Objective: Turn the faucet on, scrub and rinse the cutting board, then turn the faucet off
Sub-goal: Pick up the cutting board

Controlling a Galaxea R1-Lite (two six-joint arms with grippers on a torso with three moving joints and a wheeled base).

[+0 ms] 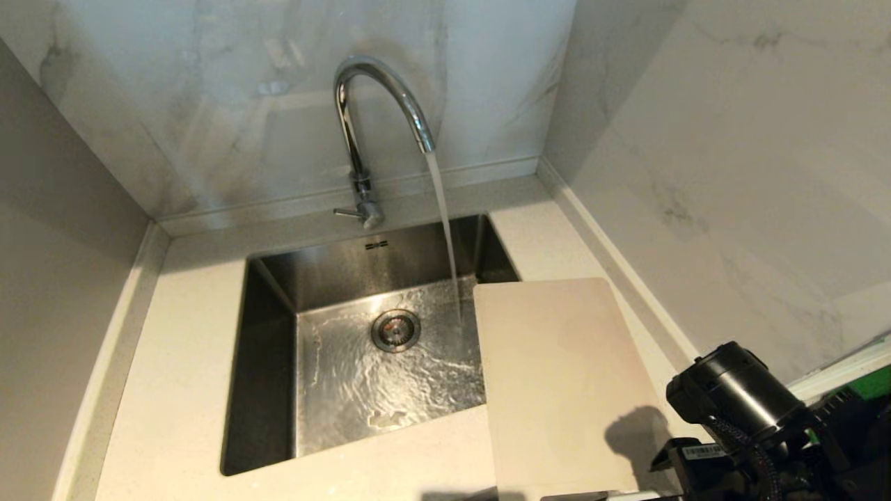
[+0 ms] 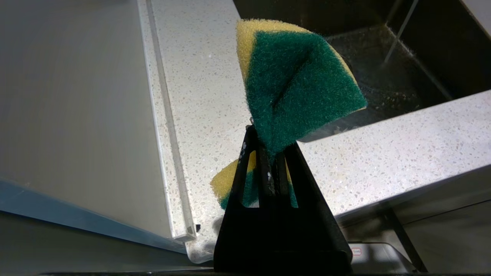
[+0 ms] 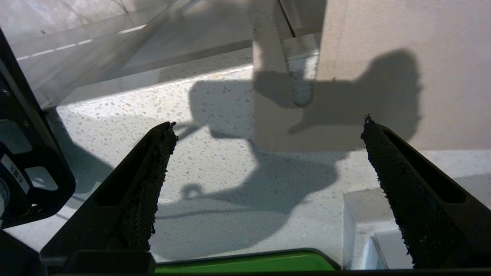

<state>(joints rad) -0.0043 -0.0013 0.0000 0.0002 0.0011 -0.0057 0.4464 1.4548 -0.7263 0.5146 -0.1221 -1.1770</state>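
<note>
While the left gripper stays out of the head view, its fingers are clamped on a green-and-yellow sponge over the speckled countertop. At 12 o'clock, the faucet pours water into the steel sink. At 4 o'clock, the cutting board lies flat, one corner overhanging the basin. At 5 o'clock, the right gripper hovers, fingers spread wide and empty.
</note>
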